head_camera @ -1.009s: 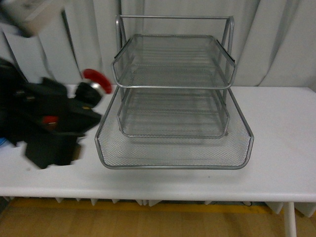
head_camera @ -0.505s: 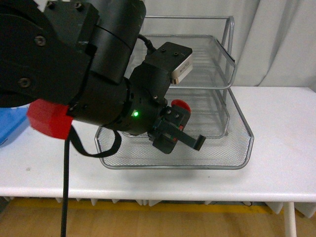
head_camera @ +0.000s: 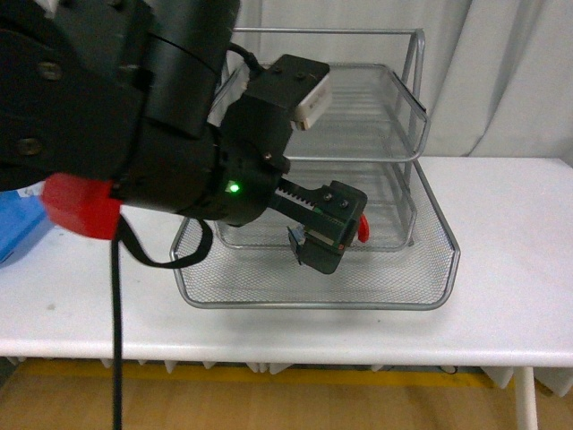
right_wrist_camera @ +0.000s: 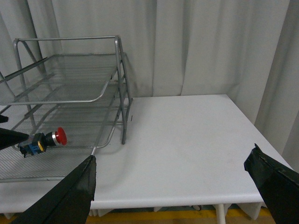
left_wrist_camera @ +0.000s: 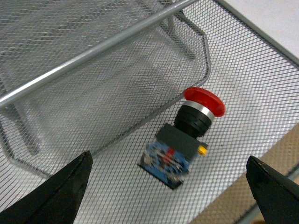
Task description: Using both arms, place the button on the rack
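Observation:
The button [left_wrist_camera: 183, 136], with its red cap, silver ring and black-and-blue body, lies on its side on the mesh of the rack's lowest shelf [left_wrist_camera: 261, 84]. It sits between my left gripper's [left_wrist_camera: 168, 196] open fingertips [left_wrist_camera: 65, 193] and touches neither. In the front view my left gripper [head_camera: 329, 235] hangs over the lowest shelf of the silver rack [head_camera: 412, 107], and the button's red cap [head_camera: 364, 228] and a corner of its body peek out beside it. My right gripper [right_wrist_camera: 170, 191] is open and empty in front of the white table, to the right of the rack [right_wrist_camera: 119, 88]. The button [right_wrist_camera: 44, 140] shows there too.
My bulky left arm [head_camera: 134, 134] hides the rack's left half in the front view. A flat blue tray [head_camera: 16, 228] lies at the far left. The white table [head_camera: 510, 269] runs to the right of the rack. Grey curtains hang behind.
My left arm swung from the table's left to in front of the rack with the button. Its jaws have since opened, and the button now rests on the lowest shelf.

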